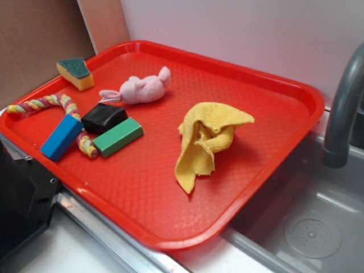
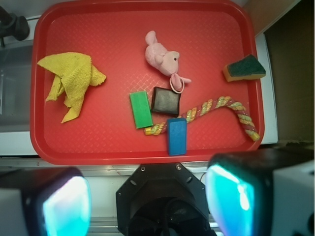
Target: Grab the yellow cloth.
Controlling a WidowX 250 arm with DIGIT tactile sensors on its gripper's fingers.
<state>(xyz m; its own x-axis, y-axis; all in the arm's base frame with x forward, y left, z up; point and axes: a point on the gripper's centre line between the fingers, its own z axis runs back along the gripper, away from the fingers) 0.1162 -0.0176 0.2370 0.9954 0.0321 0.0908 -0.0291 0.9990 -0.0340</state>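
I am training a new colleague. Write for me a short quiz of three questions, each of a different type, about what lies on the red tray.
1. True or false: the yellow cloth lies flat and fully spread out on the red tray.
2. Multiple choice: which item lies closest to the green block? A) the black block B) the sponge C) the yellow cloth
3. Short answer: are the gripper fingers touching the yellow cloth?

Key
1. False; it is crumpled and folded over itself.
2. A
3. No; in the wrist view the gripper is off the tray's near edge, apart from everything on it.
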